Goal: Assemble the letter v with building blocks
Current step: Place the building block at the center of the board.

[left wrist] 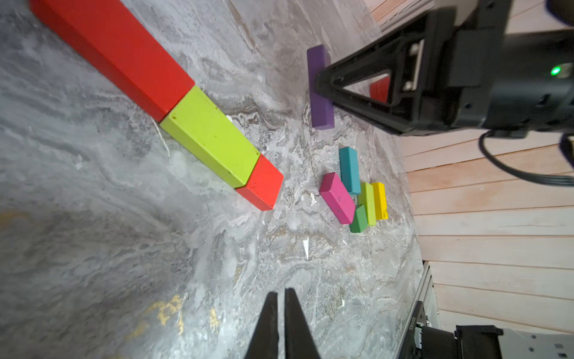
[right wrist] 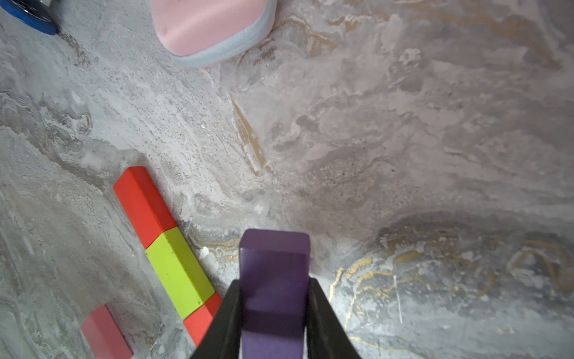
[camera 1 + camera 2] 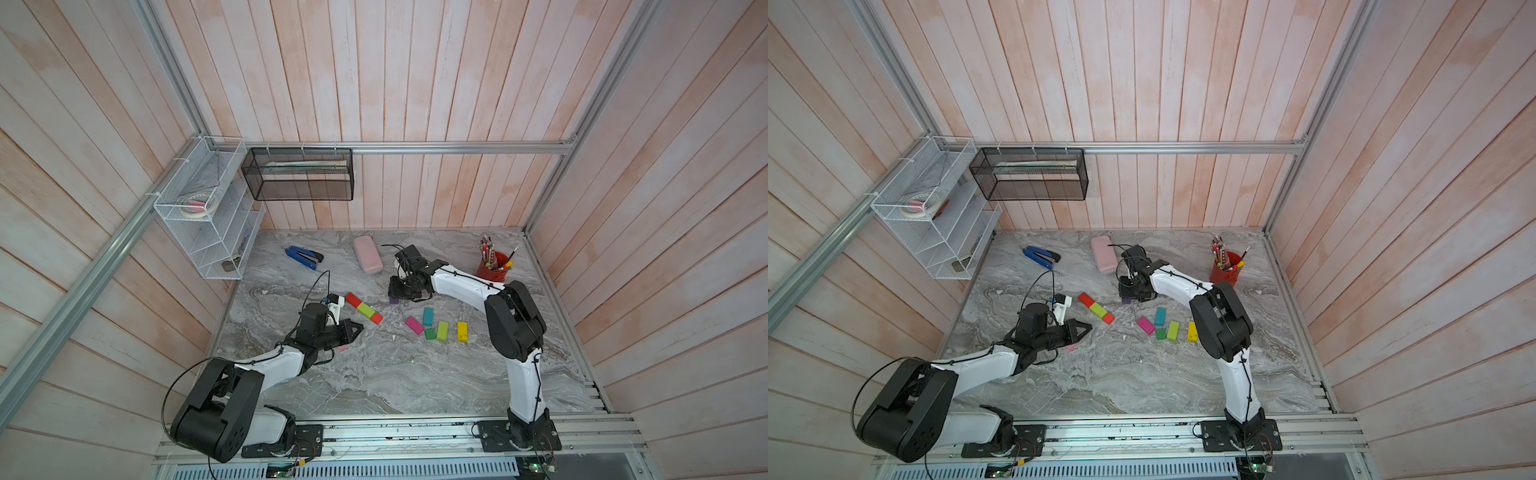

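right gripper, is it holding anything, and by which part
The right gripper holds the purple block, pinched across its two long sides at about mid-length.

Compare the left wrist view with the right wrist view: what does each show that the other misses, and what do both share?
Only the left wrist view: the loose teal block, magenta block, yellow block and green cube, plus the left gripper, shut and empty. Only the right wrist view: the pink case, an edge of the stapler and a pink block. Both: the red-lime-red row and the purple block clamped in the right gripper.
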`<action>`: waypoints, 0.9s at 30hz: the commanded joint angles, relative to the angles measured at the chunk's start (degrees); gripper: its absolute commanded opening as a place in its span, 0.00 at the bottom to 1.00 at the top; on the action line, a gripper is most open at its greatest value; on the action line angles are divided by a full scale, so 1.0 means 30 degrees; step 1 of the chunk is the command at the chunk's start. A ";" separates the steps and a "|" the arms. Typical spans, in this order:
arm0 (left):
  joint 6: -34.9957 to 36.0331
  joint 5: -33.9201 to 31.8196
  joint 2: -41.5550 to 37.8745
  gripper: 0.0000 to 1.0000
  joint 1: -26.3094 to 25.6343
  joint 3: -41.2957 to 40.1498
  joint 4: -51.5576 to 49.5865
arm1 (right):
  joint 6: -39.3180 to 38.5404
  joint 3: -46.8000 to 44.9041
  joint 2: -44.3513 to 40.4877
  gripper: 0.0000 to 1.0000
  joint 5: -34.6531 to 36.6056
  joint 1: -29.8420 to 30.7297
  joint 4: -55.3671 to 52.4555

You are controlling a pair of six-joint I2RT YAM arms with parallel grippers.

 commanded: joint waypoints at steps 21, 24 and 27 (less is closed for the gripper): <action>-0.1407 -0.1610 0.3252 0.00 -0.0231 0.0933 0.2121 | 0.1112 -0.0706 -0.0108 0.54 -0.1859 -0.0286 0.1499; -0.1679 -0.1585 0.3347 0.00 -0.0252 0.1028 0.2224 | 0.0912 -0.1557 -0.1228 0.57 -0.2565 -0.0804 0.2235; -0.1925 -0.1789 0.3346 0.00 -0.0312 0.1034 0.2245 | 0.0559 -0.2940 -0.2014 0.49 -0.3312 -0.1619 0.3257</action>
